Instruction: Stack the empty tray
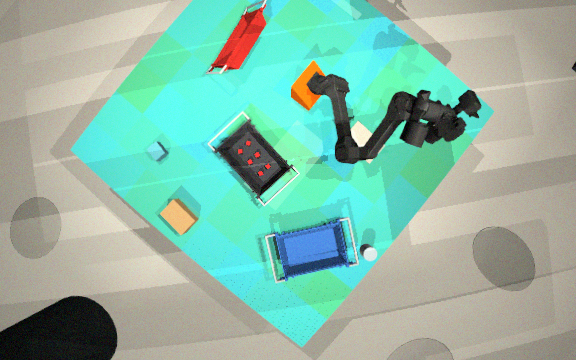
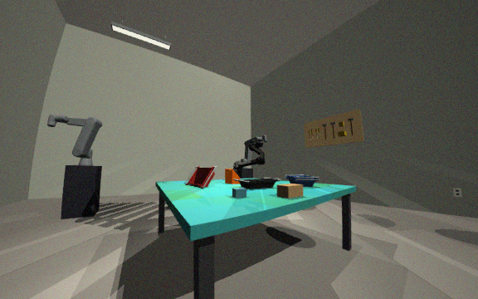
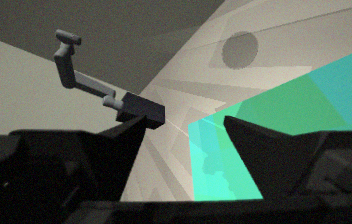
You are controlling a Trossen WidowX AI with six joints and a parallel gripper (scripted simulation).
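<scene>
The jaws (image 1: 473,105) (image 2: 265,138) stand apart, empty. Unless both bars (image 1: 226,129) swing fully inward first, the blue tray (image 1: 313,247) (image 2: 302,181) could drop onto the blocks (image 1: 250,161).

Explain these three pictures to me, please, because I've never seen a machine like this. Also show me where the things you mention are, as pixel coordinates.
The machine is one black robot arm (image 1: 342,117) (image 2: 260,159) ending in a two-fingered pincer (image 1: 469,118) (image 2: 265,138) (image 3: 185,119). The first picture looks down from above; the second looks across the room from beside the table (image 1: 133,145) (image 2: 222,218) (image 3: 287,107); the third looks out between the fingers.

On the table, a black tray (image 1: 274,175) (image 2: 259,183) carries small red blocks (image 1: 250,161). An empty blue tray (image 1: 313,248) (image 2: 303,181) stands nearby, and a red tray (image 1: 244,40) (image 2: 202,177) sits tilted. There are also some loose blocks, including an orange one (image 1: 302,95) (image 2: 231,176).

The pincer is open, with nothing held.
</scene>
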